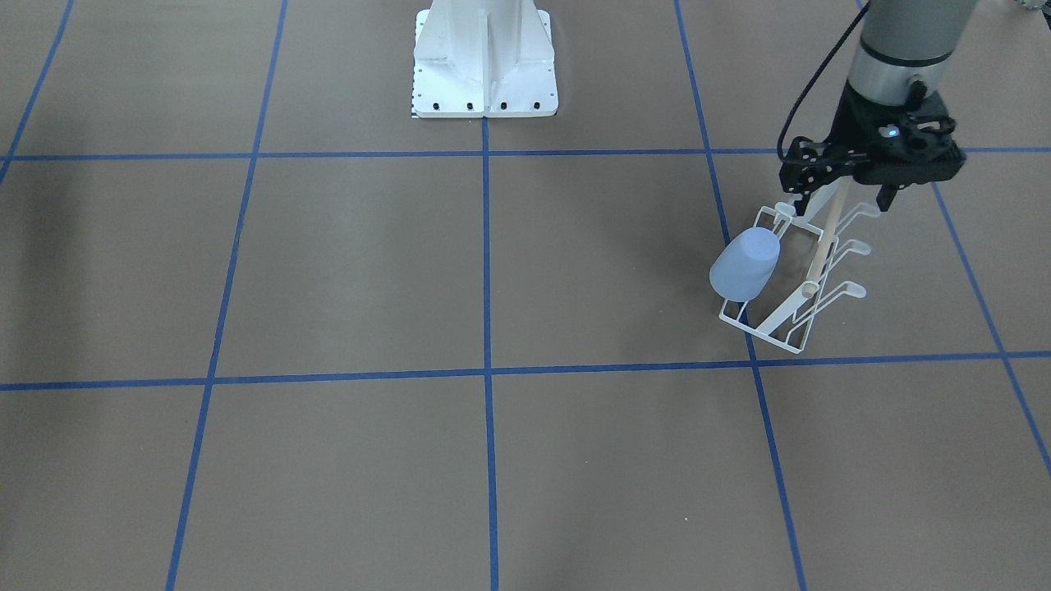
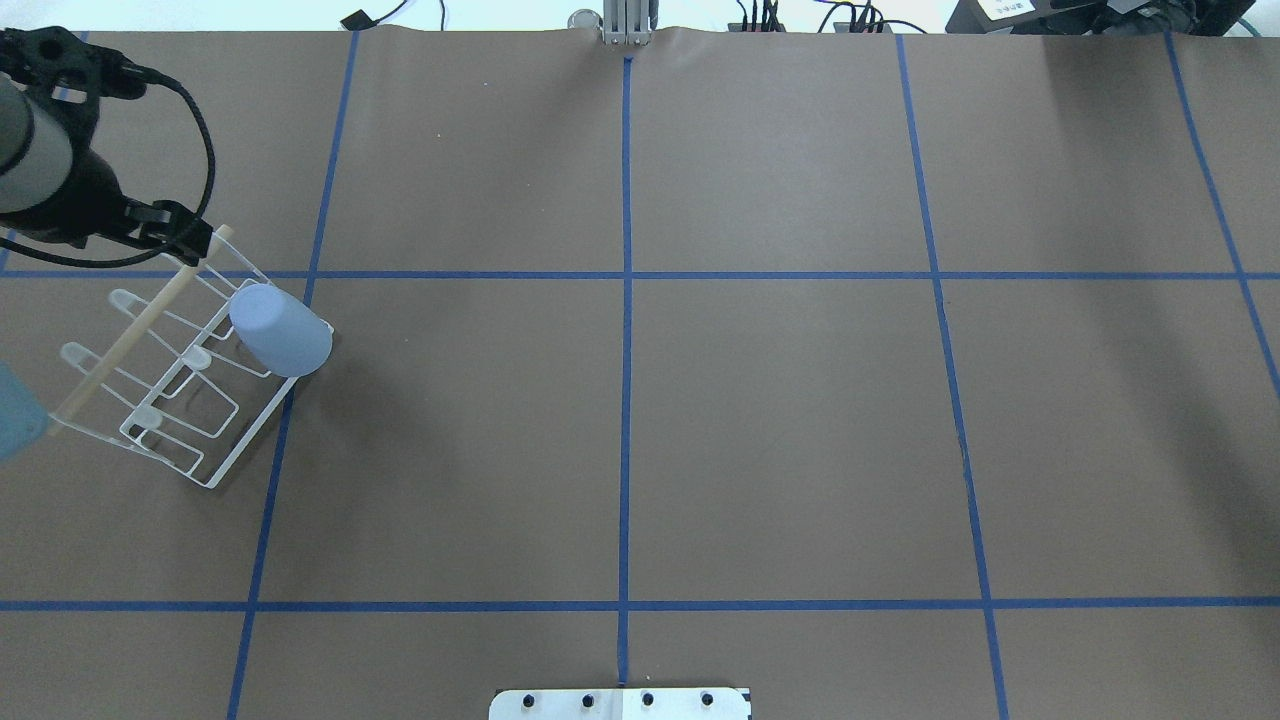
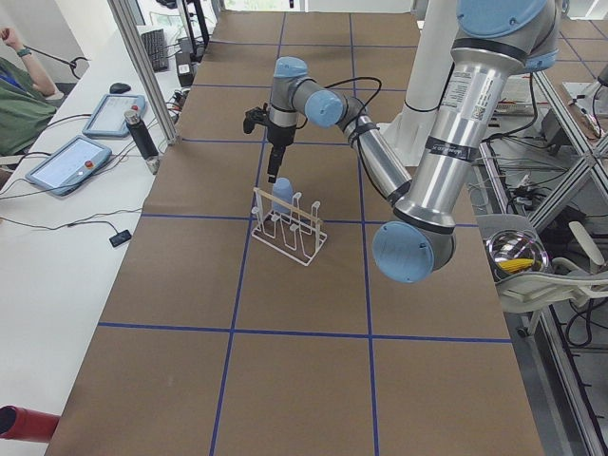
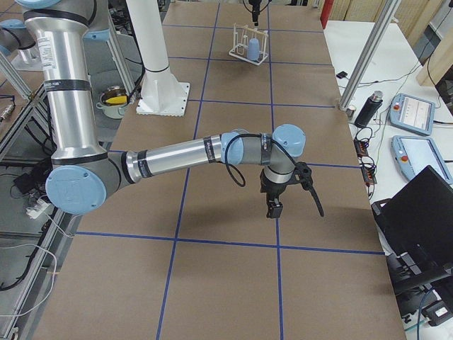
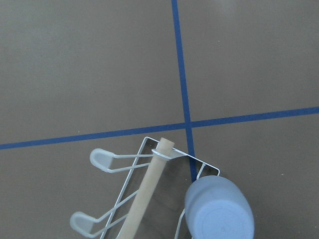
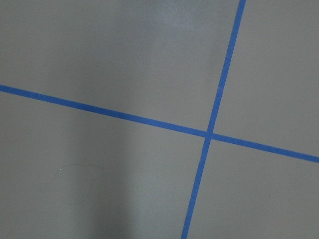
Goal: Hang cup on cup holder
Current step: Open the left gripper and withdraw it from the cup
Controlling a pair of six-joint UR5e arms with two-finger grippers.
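cup (image 5: 219, 211) base-up on cup holder (image 5: 148, 186), axis tilted | left claw (image 1: 842, 199) spread, empty | right claw (image 4: 274, 209) unclear

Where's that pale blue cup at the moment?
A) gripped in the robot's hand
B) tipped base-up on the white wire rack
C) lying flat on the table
B: the cup sits tilted, base up, on the cup holder, and the left hand above it is open and empty.

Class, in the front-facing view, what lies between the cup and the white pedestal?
Only bare table crossed by blue tape lines; nothing stands between the cup and the pedestal in the front-facing view.
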